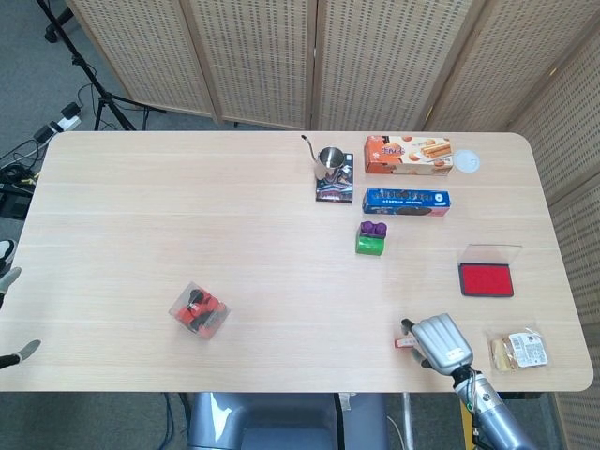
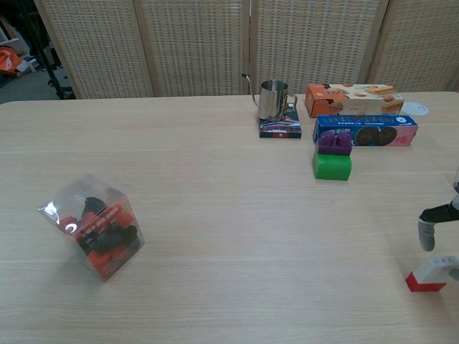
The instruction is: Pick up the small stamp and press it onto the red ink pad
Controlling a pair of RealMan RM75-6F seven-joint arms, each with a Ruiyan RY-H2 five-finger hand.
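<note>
The small stamp [image 1: 407, 343] is seen lying on the tabletop [image 1: 187, 225] near the lower right of the head view, at the bottom edge. The right hand [image 1: 441, 343] is placed just beside it, back upward, fingers [image 2: 427, 235] mostly curled and pointing down over the stamp; nothing is held. The red ink pad [image 1: 486, 279] is found above and to the right, well apart. Of the left hand [image 1: 11, 319], only fingertips at the left edge are shown, wide apart with nothing between them.
</note>
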